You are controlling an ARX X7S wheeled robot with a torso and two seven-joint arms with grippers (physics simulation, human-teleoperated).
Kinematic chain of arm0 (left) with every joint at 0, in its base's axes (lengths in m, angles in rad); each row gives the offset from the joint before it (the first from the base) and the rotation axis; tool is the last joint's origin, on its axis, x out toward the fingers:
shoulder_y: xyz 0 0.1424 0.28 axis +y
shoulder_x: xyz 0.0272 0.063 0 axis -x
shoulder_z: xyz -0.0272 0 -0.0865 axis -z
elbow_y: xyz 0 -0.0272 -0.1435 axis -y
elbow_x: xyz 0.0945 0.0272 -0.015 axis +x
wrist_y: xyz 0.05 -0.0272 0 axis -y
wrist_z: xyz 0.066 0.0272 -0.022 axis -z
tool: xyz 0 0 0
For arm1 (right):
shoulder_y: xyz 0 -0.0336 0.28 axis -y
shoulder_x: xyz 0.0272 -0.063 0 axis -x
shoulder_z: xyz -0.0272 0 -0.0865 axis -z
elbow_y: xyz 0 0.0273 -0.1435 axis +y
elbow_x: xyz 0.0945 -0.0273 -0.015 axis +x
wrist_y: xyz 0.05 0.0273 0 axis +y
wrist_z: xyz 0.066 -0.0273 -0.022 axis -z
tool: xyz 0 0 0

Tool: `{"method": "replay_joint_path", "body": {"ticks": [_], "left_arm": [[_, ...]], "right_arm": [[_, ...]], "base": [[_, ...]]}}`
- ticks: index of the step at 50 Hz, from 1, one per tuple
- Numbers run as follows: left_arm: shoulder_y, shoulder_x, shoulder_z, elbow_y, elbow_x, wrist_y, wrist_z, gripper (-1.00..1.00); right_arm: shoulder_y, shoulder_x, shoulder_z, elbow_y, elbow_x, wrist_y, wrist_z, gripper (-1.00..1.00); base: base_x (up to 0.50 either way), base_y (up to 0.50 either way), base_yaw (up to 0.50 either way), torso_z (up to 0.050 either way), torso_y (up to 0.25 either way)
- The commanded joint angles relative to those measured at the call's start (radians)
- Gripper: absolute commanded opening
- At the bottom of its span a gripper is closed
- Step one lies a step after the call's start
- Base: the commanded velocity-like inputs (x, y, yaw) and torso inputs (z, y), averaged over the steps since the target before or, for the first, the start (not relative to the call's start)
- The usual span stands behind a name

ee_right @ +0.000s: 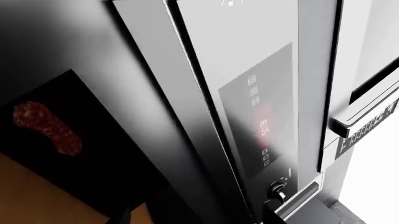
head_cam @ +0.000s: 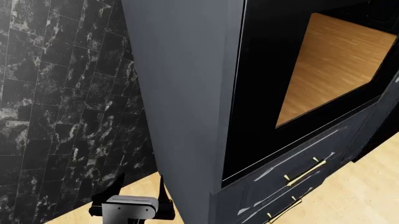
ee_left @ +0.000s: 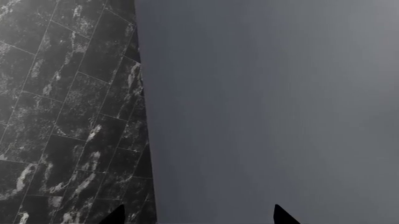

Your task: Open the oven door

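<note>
One oven door (head_cam: 262, 93) noted, filling the upper right of the head view: glossy black panel, large rectangular glass window mirroring wood-brown, seated flush in a navy cabinet column (head_cam: 187, 93). Left edge of door marked by a thin pale line against the column; lower edge sits just above the navy drawer fronts (head_cam: 299, 163). No gap visible along either edge.

Below door, two brass handles (head_cam: 305, 172) on the drawers, lower right of frame. Pale wood floor (head_cam: 374, 186) open at lower right corner. Black marble-patterned tile wall (head_cam: 56, 93) occupying the whole left side, meeting the cabinet's flat side panel; narrow strip of floor between them at bottom.

Left gripper (head_cam: 140, 193) low in head view, bottom centre-left, dark fingers spread apart, pointing at the corner between tile wall and cabinet side, apart from the door. Left wrist view confirms: two dark fingertips (ee_left: 283, 215) separated at bottom edge, nothing between them, grey panel (ee_left: 268, 107) ahead, tile wall (ee_left: 68, 116) alongside.

Right wrist view: close against a silver appliance front, control strip (ee_right: 262, 116) with small white symbols, silver bar handle (ee_right: 361, 112) at right, dark glass with reddish shape (ee_right: 46, 128) at left. Right gripper fingertips (ee_right: 118, 217) barely showing at bottom edge; jaw state cannot be determined.
</note>
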Motion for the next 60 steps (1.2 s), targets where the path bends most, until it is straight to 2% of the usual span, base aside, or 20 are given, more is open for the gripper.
{"method": "replay_joint_path", "body": {"ticks": [1, 5, 10, 11, 12, 13, 15, 37, 60], "left_arm": [[0.0, 0.0, 0.006, -0.002, 0.003, 0.004, 0.0, 1.0], [-0.001, 0.0, 0.007, -0.004, 0.003, 0.005, -0.001, 1.0], [0.002, -0.002, 0.008, 0.001, 0.002, 0.004, -0.004, 1.0], [0.002, -0.002, 0.008, 0.0, 0.002, 0.005, -0.004, 1.0], [0.003, -0.002, 0.008, 0.0, 0.001, 0.006, -0.004, 1.0], [0.002, -0.001, 0.007, -0.004, 0.001, 0.009, -0.003, 1.0], [0.003, -0.004, 0.007, 0.007, -0.001, 0.001, -0.006, 1.0], [0.002, -0.009, 0.005, 0.009, -0.007, 0.004, -0.012, 1.0], [0.009, -0.016, 0.0, 0.023, -0.014, 0.003, -0.026, 1.0]], "right_arm": [[-0.004, 0.05, 0.05, 0.021, -0.012, 0.01, -0.072, 1.0], [0.016, 0.184, -0.036, 0.068, 0.087, -0.051, 0.016, 1.0], [0.04, 0.187, -0.023, 0.064, 0.069, -0.043, -0.032, 1.0], [0.19, 0.05, -0.173, 0.049, -0.063, 0.042, -0.179, 1.0], [0.34, -0.041, -0.323, 0.061, -0.158, 0.1, -0.278, 1.0], [0.49, -0.067, -0.458, 0.067, -0.187, 0.116, -0.308, 1.0], [0.734, -0.087, -0.485, 0.074, -0.212, 0.128, -0.335, 1.0], [0.973, -0.225, -0.637, 0.194, -0.383, 0.118, -0.453, 1.0], [1.026, -0.321, -0.702, 0.283, -0.428, 0.05, -0.47, 1.0]], "base": [[0.0, 0.0, 0.0, 0.0, 0.0], [0.0, 0.0, 0.0, 0.0, 0.0], [0.0, 0.0, 0.0, 0.0, 0.0], [0.0, 0.0, 0.0, 0.0, 0.0], [0.0, 0.0, 0.0, 0.0, 0.0], [0.0, 0.0, 0.0, 0.0, 0.0], [0.0, 0.0, 0.0, 0.0, 0.0], [0.0, 0.0, 0.0, 0.0, 0.0], [0.0, 0.0, 0.0, 0.0, 0.0]]}}
